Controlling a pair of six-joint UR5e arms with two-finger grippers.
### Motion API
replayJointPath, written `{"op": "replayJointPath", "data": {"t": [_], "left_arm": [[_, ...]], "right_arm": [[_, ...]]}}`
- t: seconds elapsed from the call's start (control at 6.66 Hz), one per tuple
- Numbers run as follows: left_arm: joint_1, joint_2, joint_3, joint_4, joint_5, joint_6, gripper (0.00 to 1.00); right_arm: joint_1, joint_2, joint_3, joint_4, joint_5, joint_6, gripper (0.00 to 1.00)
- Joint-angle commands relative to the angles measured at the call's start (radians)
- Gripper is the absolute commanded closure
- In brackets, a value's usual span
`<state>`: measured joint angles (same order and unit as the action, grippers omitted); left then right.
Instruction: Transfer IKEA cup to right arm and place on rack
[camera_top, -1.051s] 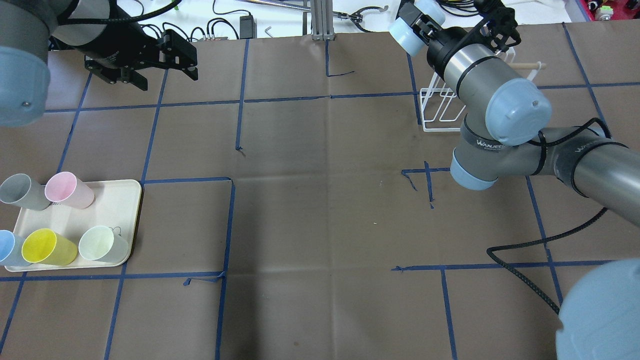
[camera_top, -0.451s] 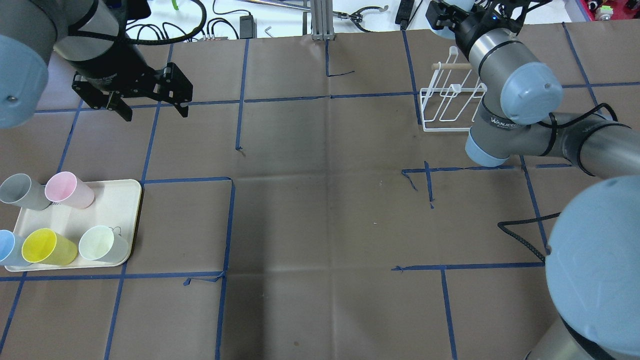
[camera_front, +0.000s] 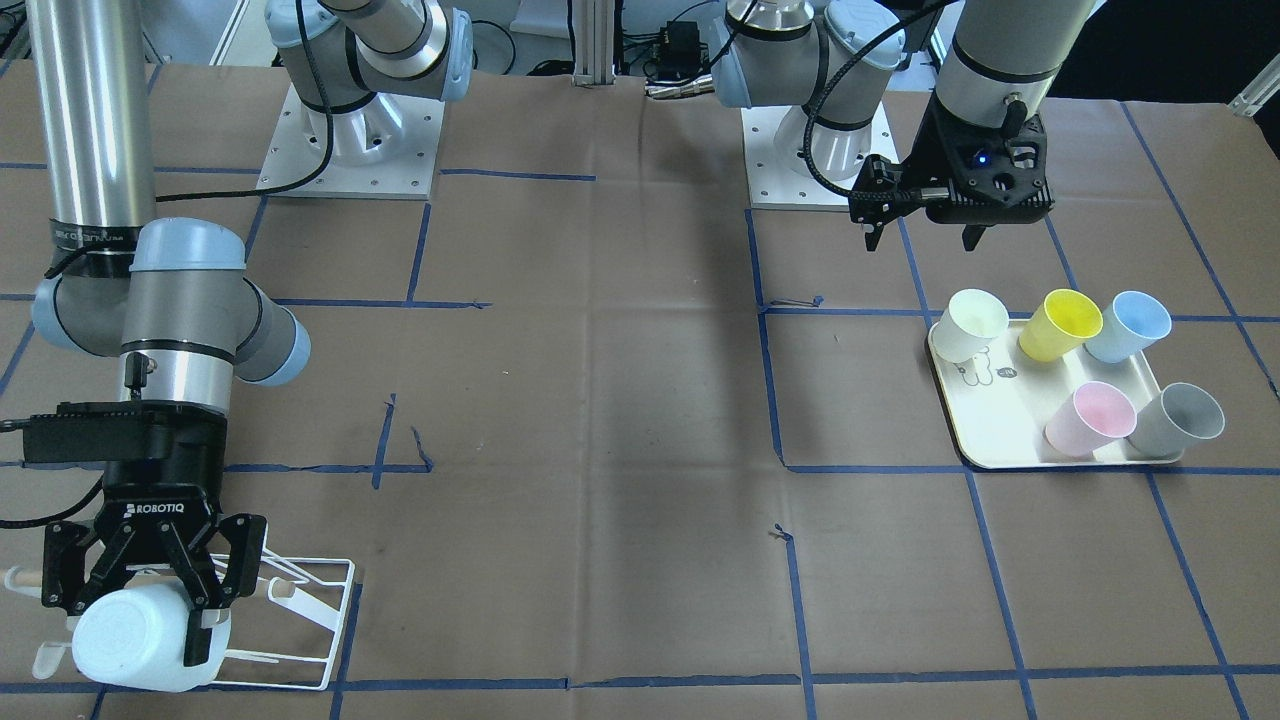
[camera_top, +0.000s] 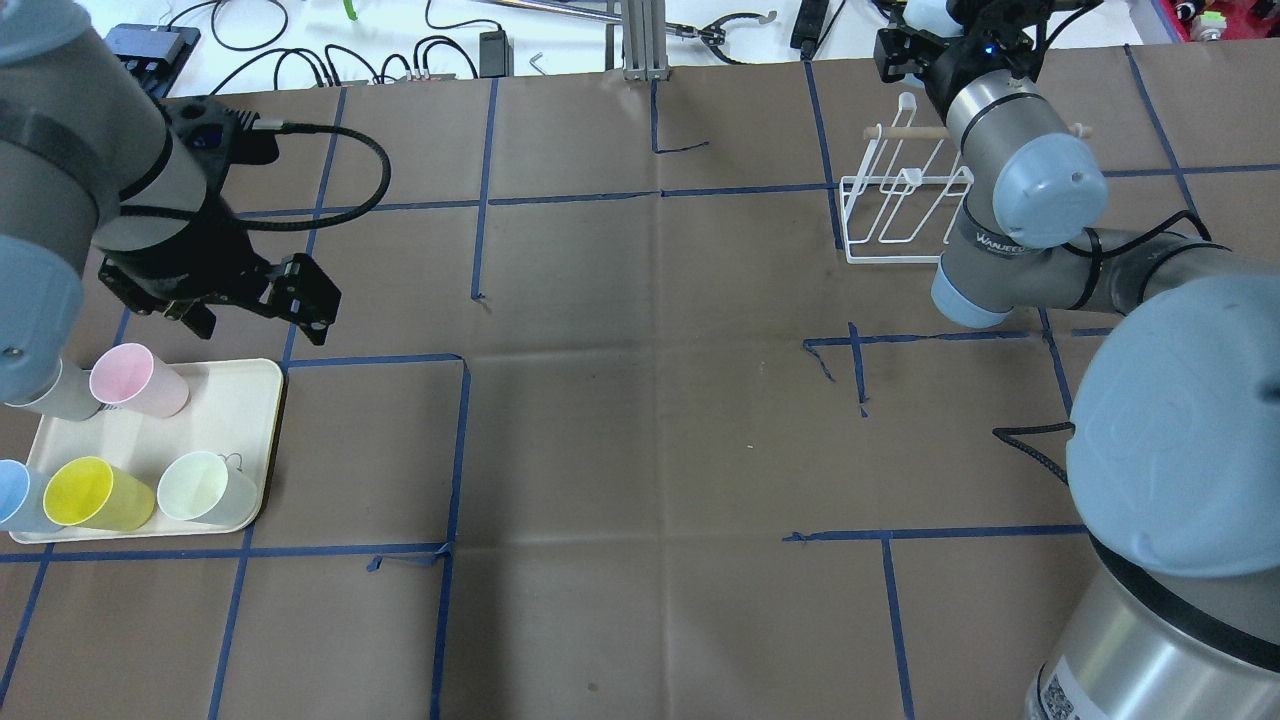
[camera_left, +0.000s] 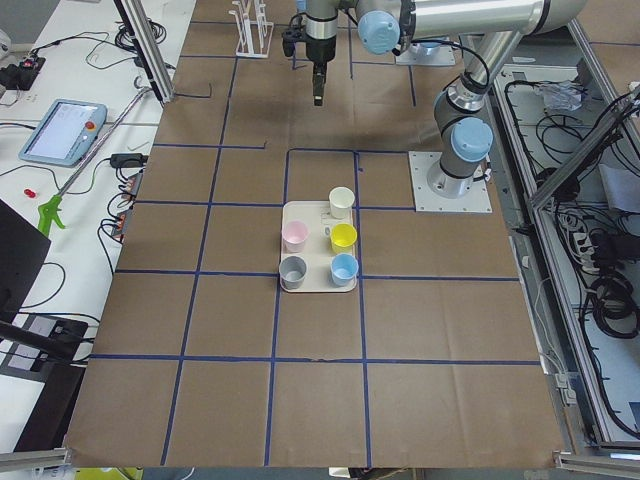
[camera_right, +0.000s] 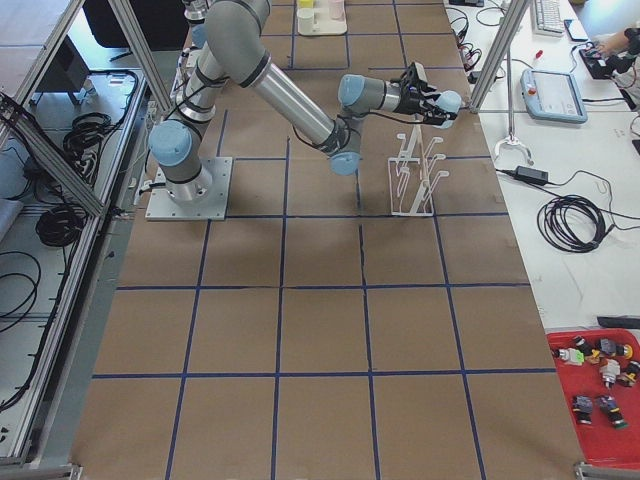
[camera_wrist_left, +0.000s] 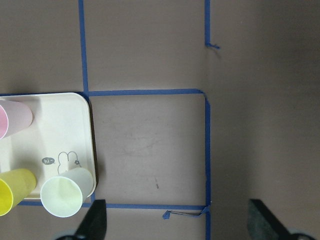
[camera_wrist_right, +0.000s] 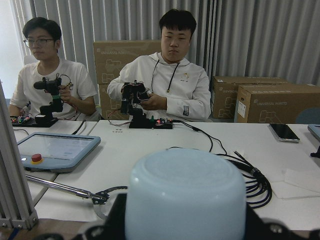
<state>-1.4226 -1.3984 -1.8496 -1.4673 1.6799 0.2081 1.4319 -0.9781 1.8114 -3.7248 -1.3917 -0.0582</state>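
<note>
Right pincer (camera_front: 130, 612) tight around pale blue cup (camera_front: 125, 642) at rack (camera_front: 322, 598); left pincer (camera_front: 921, 238) wide open, empty

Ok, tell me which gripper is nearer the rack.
Right. The right gripper holds a pale blue cup right at the rack; the left gripper hangs far across the table, by the tray.
</note>
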Motion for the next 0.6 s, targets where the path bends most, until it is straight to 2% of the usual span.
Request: {"op": "replayJointPath", "data": {"t": [0.0,0.15,0.45], "left_arm": [[0.202,0.062,-0.126,0.031,-0.006,0.228,0.01],[0.293,0.073,-0.157,0.033,-0.050,0.338,0.01],[0.394,0.055,-0.189,0.085,-0.065,0.448,0.01]], "right_arm": [[-0.001,0.042,-0.006,-0.026,-0.015,-0.006,0.78],[-0.002,0.055,-0.010,-0.035,-0.015,-0.002,0.78],[-0.001,0.071,-0.011,-0.053,-0.015,0.003,0.78]]}}
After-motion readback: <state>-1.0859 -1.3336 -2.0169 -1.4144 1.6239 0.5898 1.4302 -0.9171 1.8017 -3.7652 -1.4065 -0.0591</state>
